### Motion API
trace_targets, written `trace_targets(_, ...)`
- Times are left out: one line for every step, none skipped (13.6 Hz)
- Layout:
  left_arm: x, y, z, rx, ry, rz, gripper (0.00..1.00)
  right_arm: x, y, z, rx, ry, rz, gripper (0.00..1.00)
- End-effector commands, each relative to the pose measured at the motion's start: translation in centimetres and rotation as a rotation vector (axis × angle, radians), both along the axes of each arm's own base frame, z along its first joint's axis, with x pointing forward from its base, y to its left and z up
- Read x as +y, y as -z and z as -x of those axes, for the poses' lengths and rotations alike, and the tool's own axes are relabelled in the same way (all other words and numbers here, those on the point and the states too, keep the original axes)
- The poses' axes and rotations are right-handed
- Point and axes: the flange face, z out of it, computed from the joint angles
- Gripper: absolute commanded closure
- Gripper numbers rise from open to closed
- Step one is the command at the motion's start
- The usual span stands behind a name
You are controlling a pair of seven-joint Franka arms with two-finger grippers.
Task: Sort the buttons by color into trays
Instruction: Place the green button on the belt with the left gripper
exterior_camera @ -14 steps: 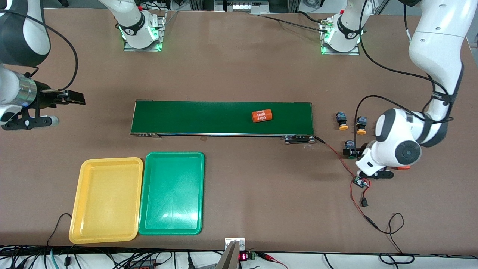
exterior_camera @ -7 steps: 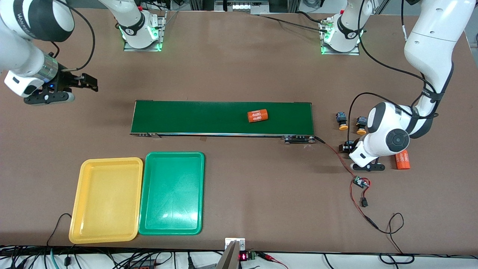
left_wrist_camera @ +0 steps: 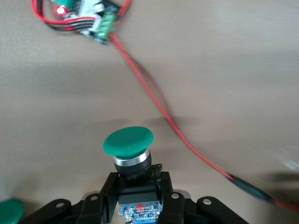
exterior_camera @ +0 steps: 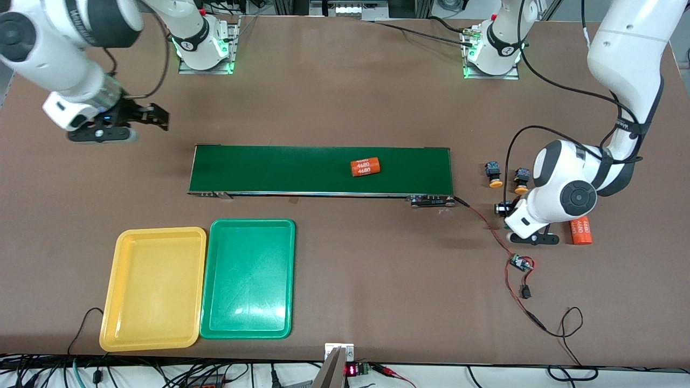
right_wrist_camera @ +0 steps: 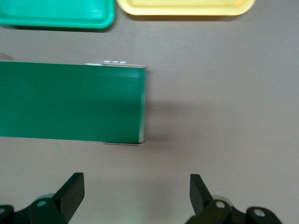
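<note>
My left gripper (left_wrist_camera: 138,186) is shut on the black-and-blue body of a green-capped button (left_wrist_camera: 128,141), low over the table off the conveyor's end by the left arm. In the front view the left gripper (exterior_camera: 504,209) is mostly covered by its own wrist. A second green cap (left_wrist_camera: 9,211) peeks in beside it. Two yellow-orange buttons (exterior_camera: 492,175) (exterior_camera: 521,180) stand on the table close by, farther from the front camera. The yellow tray (exterior_camera: 154,288) and green tray (exterior_camera: 249,278) lie side by side near the front edge. My right gripper (exterior_camera: 156,116) hangs open, holding nothing, over the table past the belt's other end.
An orange cylinder marked 4680 (exterior_camera: 365,166) lies on the dark-green conveyor belt (exterior_camera: 280,170). Another such cylinder (exterior_camera: 580,230) lies by the left wrist. A small circuit board (exterior_camera: 520,263) with red wires (exterior_camera: 488,229) trails toward the front edge.
The left gripper has closed on the green button. The right arm has swung toward the conveyor's end. The cylinder on the belt has moved toward the right arm's end.
</note>
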Motion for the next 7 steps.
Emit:
trace_targets(-5.8, -6.3, 0.0, 0.046, 0.067, -0.007, 0.85, 5.2, 0.7, 0.8, -0.028, 0.037, 0.003, 0.00)
trace_targets(-9.1, -7.3, 0.8, 0.059, 0.106, 0.019, 0.85, 7.3, 1.2, 0.7, -0.031, 0.037, 0.005, 0.00)
trace_targets(-12.0, -7.9, 1.7, 0.059, 0.120, 0.036, 0.84, 8.9, 1.6, 0.8, -0.030, 0.054, 0.010, 0.00)
trace_targets(-14.7, -8.2, 2.8, 0.066, 0.115, 0.047, 0.82, 10.5, 2.0, 1.0, -0.038, 0.078, 0.012, 0.00)
trace_targets(-17.3, -8.3, 4.1, 0.075, 0.099, 0.058, 0.82, 11.9, 2.7, 1.4, -0.036, 0.082, 0.017, 0.00)
trace_targets(-20.2, -8.5, 5.4, 0.080, 0.049, 0.062, 0.82, 13.0, 3.4, 1.6, -0.030, 0.071, 0.021, 0.00)
trace_targets(-22.2, -7.9, 6.6, 0.094, 0.023, 0.061, 0.82, 13.4, 3.6, 1.6, -0.034, 0.065, 0.019, 0.00)
